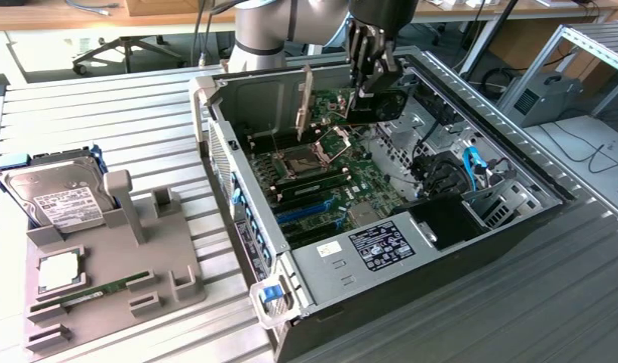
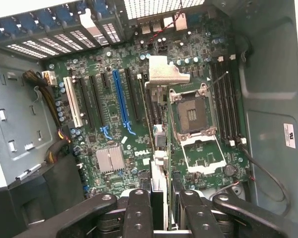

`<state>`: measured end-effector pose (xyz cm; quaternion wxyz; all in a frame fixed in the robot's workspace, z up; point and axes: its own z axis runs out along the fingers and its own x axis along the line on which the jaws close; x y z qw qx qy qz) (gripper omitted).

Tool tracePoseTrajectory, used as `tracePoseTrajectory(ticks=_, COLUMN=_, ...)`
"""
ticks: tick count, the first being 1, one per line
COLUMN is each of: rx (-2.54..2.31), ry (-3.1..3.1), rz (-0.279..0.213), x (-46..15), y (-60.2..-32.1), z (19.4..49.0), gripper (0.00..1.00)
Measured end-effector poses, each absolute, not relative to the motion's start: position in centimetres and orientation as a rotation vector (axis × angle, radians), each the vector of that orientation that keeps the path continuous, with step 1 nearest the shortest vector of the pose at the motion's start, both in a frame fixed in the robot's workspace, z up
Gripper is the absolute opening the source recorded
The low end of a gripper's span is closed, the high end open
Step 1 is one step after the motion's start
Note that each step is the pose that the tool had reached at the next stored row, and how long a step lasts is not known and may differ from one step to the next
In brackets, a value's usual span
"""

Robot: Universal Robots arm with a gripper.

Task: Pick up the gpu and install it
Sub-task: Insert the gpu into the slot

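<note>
The gpu [image 1: 386, 103] is a thin black card hanging upright over the far end of the open computer case [image 1: 324, 265]. My gripper [image 1: 374, 82] is shut on its upper edge. In the wrist view the gpu [image 2: 159, 171] appears edge-on between my black fingers [image 2: 139, 208], above the green motherboard [image 2: 139, 148]. The card hangs above the board without touching it, near the long blue expansion slot [image 2: 120, 101] and the open processor socket [image 2: 191, 114].
A grey holder [image 1: 107, 280] on the exterior view's left carries a silver hard drive [image 1: 57, 198], a processor chip [image 1: 61, 271] and a green memory stick [image 1: 91, 291]. Inside the case are cables, blue drive latches [image 1: 475, 170] and a black power supply area [image 1: 445, 219].
</note>
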<state>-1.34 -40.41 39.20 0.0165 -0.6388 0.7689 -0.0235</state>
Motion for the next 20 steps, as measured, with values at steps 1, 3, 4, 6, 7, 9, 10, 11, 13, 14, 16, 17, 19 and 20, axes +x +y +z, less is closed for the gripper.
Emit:
tracePoseTrajectory(ticks=1, rx=-1.991, ry=2.386, rz=-0.073, x=-1.34, y=-40.41, z=39.2, gripper=0.27)
tracePoseTrajectory(ticks=3, rx=-2.002, ry=2.377, rz=-0.073, x=-1.34, y=-40.41, z=39.19, gripper=0.27)
tracePoseTrajectory(ticks=4, rx=-2.012, ry=2.368, rz=-0.073, x=-1.34, y=-40.41, z=39.19, gripper=0.27)
tracePoseTrajectory(ticks=6, rx=-2.026, ry=2.355, rz=-0.072, x=-1.34, y=-40.41, z=39.18, gripper=0.27)
tracePoseTrajectory(ticks=7, rx=-2.034, ry=2.349, rz=-0.072, x=-1.34, y=-40.41, z=39.18, gripper=0.27)
tracePoseTrajectory(ticks=9, rx=-2.045, ry=2.339, rz=-0.072, x=-1.34, y=-40.41, z=39.17, gripper=0.27)
tracePoseTrajectory(ticks=10, rx=-2.05, ry=2.334, rz=-0.072, x=-1.34, y=-40.41, z=39.17, gripper=0.27)
tracePoseTrajectory(ticks=11, rx=-2.054, ry=2.33, rz=-0.072, x=-1.34, y=-40.41, z=39.16, gripper=0.27)
tracePoseTrajectory(ticks=13, rx=-2.064, ry=2.321, rz=-0.071, x=-1.34, y=-40.41, z=39.16, gripper=0.27)
tracePoseTrajectory(ticks=14, rx=-2.069, ry=2.317, rz=-0.071, x=-1.34, y=-40.41, z=39.16, gripper=0.27)
tracePoseTrajectory(ticks=16, rx=-2.083, ry=2.304, rz=-0.071, x=-1.34, y=-40.41, z=39.15, gripper=0.27)
tracePoseTrajectory(ticks=17, rx=-2.088, ry=2.299, rz=-0.071, x=-1.34, y=-40.41, z=39.14, gripper=0.27)
tracePoseTrajectory(ticks=19, rx=-2.099, ry=2.289, rz=-0.071, x=-1.34, y=-40.41, z=39.13, gripper=0.27)
tracePoseTrajectory(ticks=20, rx=-2.103, ry=2.285, rz=-0.07, x=-1.34, y=-40.41, z=39.13, gripper=0.27)
